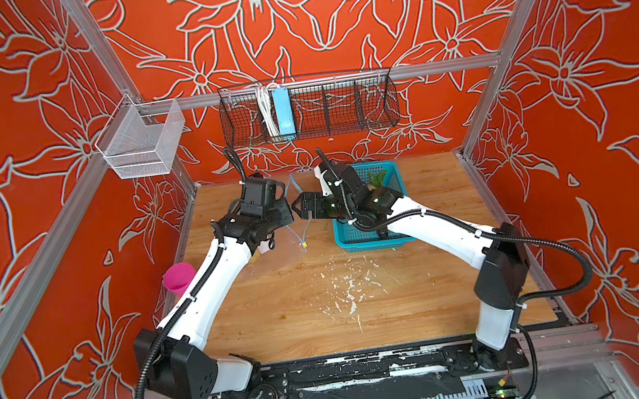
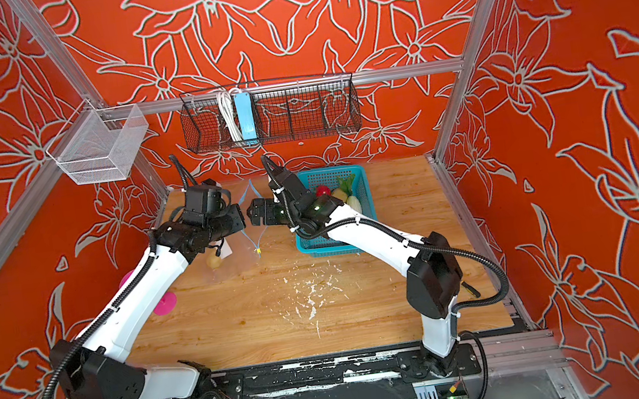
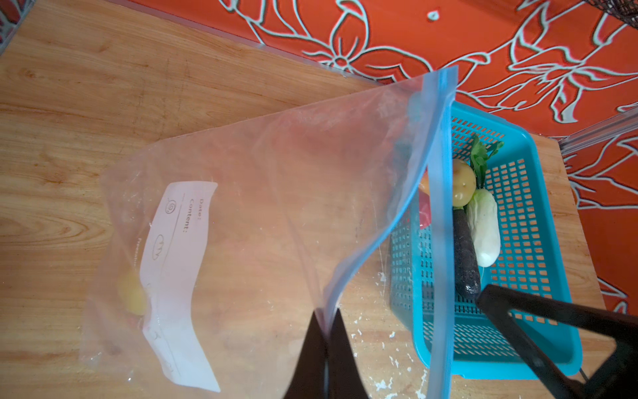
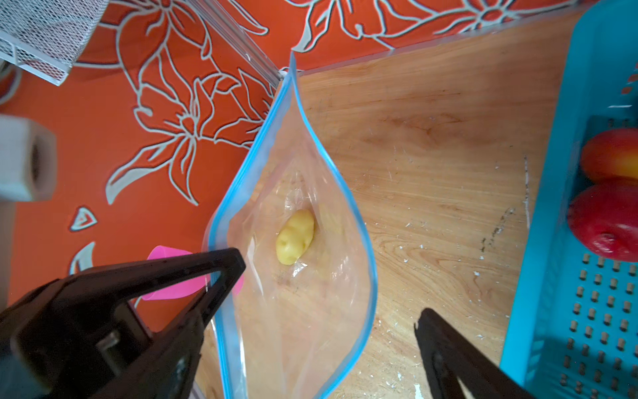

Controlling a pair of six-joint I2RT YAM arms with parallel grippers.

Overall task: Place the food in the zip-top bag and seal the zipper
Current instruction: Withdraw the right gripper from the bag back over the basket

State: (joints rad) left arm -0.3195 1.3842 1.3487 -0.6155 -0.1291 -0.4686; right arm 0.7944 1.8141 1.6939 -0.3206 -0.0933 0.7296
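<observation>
The clear zip-top bag (image 3: 276, 207) lies on the wooden table, its mouth lifted and gaping. My left gripper (image 3: 326, 312) is shut on one side of the bag's blue zipper (image 3: 440, 207); the yellowish slider (image 2: 258, 251) hangs at the strip's near end. One tan potato (image 4: 295, 237) rests inside the bag. My right gripper (image 4: 321, 304) hovers open over the mouth, holding nothing. The other food sits in the teal basket (image 3: 518, 362): a second potato (image 3: 462, 186), a white radish (image 3: 485, 228), a dark eggplant (image 3: 464, 255), a red apple (image 4: 607, 221) and a red-yellow fruit (image 4: 611, 155).
A pink cup (image 1: 179, 277) lies at the table's left edge under the left arm. A black wire rack (image 1: 310, 109) and a white mesh bin (image 1: 142, 140) hang on the frame rails. White flecks mark the table's middle (image 1: 346, 289).
</observation>
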